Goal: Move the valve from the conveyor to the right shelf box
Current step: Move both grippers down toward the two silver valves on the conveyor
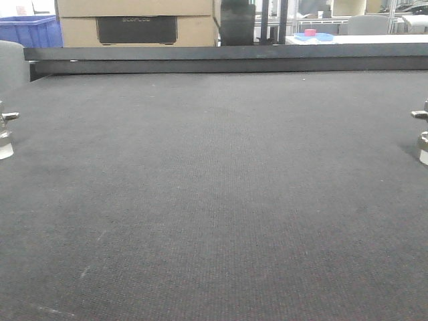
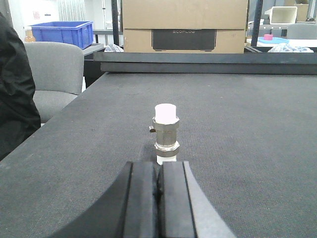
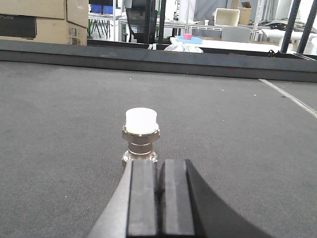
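The conveyor (image 1: 214, 200) is a wide dark grey woven belt with a black rail (image 1: 227, 53) along its far edge. In the front view a metal valve stands at each side edge, one on the left (image 1: 4, 130) and one on the right (image 1: 422, 137). In the left wrist view a white-capped valve (image 2: 166, 134) stands upright just beyond my left gripper (image 2: 159, 166), which is shut and empty. In the right wrist view another white-capped valve (image 3: 141, 134) stands just ahead of my right gripper (image 3: 159, 163), a little left of its tips; it is shut on nothing. The right shelf box is out of view.
Behind the rail stand a cardboard box (image 1: 137, 23) and a blue bin (image 1: 30, 30). A grey chair (image 2: 52, 69) and a dark-clothed figure (image 2: 12, 89) are beside the belt's left edge. A white table with a blue tray (image 3: 188, 39) lies far back.
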`<state>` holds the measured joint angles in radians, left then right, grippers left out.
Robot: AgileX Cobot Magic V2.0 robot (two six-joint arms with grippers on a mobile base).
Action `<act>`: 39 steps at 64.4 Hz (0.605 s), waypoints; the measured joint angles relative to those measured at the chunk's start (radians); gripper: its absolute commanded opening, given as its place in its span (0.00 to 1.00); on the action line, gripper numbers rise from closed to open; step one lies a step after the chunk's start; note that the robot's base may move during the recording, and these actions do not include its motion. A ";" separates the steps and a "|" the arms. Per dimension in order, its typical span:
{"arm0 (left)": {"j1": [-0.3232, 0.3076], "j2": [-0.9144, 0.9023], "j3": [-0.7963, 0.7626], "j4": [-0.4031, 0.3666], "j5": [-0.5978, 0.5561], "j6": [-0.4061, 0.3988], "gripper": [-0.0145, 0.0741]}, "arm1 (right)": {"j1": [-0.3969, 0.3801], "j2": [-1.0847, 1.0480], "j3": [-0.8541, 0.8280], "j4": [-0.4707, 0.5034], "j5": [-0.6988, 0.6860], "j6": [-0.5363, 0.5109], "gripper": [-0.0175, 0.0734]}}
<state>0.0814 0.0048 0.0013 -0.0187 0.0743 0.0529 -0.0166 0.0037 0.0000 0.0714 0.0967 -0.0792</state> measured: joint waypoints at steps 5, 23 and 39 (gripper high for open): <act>0.000 0.000 0.000 0.000 0.000 0.000 0.04 | 0.000 0.000 0.000 0.000 0.000 0.000 0.01; 0.000 0.000 0.000 0.000 0.000 0.000 0.04 | 0.000 0.000 0.000 0.000 0.000 0.000 0.01; 0.000 0.000 0.000 0.000 -0.015 0.000 0.04 | 0.000 0.000 0.000 0.000 -0.022 0.000 0.01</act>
<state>0.0814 0.0048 0.0013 -0.0187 0.0590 0.0529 -0.0166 0.0037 0.0000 0.0714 0.0745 -0.0792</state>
